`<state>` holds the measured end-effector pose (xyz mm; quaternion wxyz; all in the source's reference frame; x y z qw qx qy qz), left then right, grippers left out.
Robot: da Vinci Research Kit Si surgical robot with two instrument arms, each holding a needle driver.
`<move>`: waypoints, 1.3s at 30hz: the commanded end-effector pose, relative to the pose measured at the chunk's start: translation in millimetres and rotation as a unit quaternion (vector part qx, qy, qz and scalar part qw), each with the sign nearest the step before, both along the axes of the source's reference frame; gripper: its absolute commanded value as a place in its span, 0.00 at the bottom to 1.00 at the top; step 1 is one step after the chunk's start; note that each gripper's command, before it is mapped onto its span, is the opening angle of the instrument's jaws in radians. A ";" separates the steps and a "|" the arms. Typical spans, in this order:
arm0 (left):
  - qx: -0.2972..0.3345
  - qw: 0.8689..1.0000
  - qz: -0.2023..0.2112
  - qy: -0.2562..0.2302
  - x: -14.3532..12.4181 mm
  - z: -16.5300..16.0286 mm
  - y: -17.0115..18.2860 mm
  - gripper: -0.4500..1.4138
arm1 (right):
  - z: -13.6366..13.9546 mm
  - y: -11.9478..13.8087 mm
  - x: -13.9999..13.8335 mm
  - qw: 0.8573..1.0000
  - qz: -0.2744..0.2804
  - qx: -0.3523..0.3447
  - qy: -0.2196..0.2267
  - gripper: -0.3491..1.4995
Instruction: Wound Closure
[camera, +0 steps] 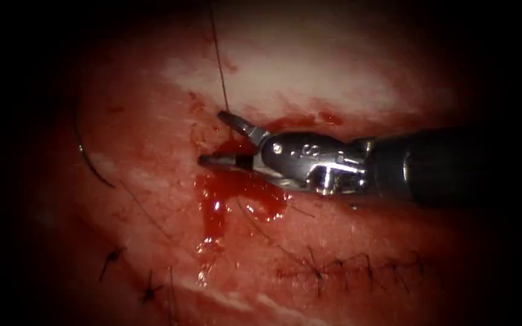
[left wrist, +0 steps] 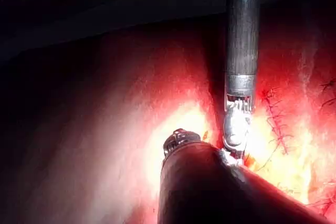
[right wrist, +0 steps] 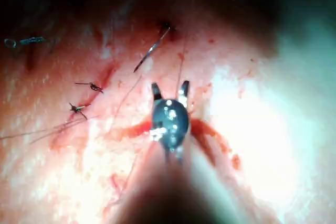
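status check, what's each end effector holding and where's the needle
Right end effector open, holding nothing, over the cut. Needle free on the tissue, left of the cut. Thread runs past the open jaws; red fluid pooled below.

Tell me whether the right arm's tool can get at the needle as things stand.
Probably yes. The right tool has its jaws open and empty over the cut, and the needle lies on the tissue to the cut's left, with nothing between them.

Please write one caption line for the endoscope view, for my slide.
Right end effector open and empty over the cut; needle lies free on the tissue left.
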<state>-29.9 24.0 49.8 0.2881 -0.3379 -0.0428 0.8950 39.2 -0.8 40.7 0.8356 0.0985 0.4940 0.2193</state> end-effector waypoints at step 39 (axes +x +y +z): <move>-0.005 1.000 0.004 0.001 -1.4 -0.5 -0.6 0.00 | 1.3 1.2 0.8 0.999 0.030 -0.014 -0.019 0.78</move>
